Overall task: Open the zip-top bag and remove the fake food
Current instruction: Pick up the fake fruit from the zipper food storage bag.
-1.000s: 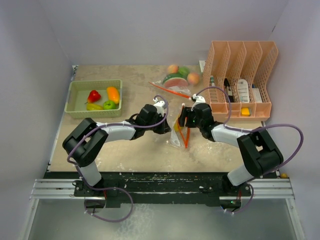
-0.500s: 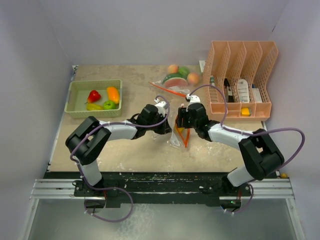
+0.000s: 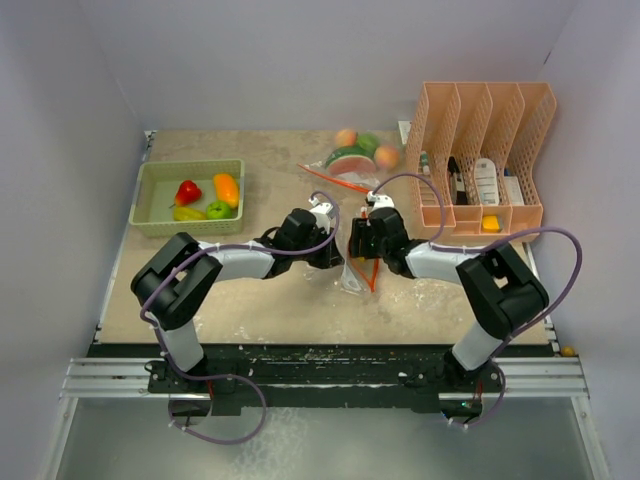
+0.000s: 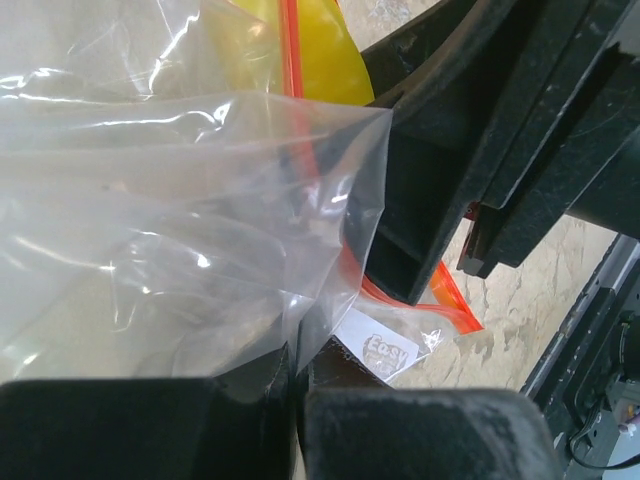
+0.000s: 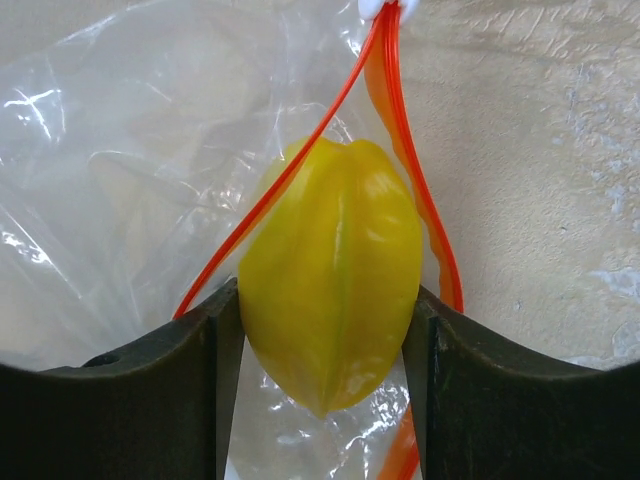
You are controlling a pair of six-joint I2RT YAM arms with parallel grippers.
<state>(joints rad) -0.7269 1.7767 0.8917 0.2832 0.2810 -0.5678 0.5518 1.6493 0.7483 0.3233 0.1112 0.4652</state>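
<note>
Two pincers (image 3: 337,257) (image 3: 357,246) head-to-head at bag (image 5: 110,150), fruit (image 5: 330,270).

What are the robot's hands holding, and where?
The left hand pinches the clear bag by a fold of its plastic. The right hand squeezes the yellow fake fruit by its two sides.

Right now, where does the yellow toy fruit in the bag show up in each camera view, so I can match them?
Top external: cannot be made out; the right gripper covers that spot at mid-table.
Left wrist: the yellow fruit sits at the top edge, beside the clear bag.
Right wrist: dead centre, between the fingers.
Shared landmark: the orange zip strip.
</note>
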